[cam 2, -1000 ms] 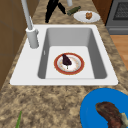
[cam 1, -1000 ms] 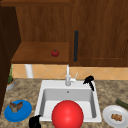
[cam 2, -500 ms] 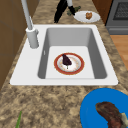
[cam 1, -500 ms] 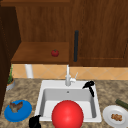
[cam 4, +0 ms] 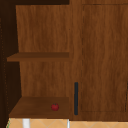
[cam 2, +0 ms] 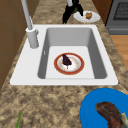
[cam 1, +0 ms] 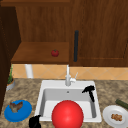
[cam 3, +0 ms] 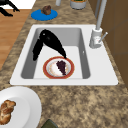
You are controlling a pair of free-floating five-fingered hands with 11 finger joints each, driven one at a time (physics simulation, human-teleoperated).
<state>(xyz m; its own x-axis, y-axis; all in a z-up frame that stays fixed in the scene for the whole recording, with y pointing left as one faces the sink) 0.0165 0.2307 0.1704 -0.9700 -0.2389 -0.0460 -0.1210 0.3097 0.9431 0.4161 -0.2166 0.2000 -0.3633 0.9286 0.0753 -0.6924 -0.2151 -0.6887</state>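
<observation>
Your right hand (cam 3: pixel 47 40) has moved, its relaxed fingers hanging over the red-rimmed plate (cam 3: pixel 47 72) with 1 dark cake slice (cam 3: pixel 61 66) in the sink (cam 3: pixel 100 72).

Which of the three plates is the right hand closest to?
The red-rimmed plate in the sink; the right hand reaches down just above it. The blue plate and white plate sit on the counter.

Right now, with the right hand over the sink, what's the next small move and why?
Probably lower the right hand a little toward the plate on the sink floor. Its fingers point down, their tips near the plate's rim by the dark bit of food, with nothing held. The left hand hangs at the front counter edge.
</observation>
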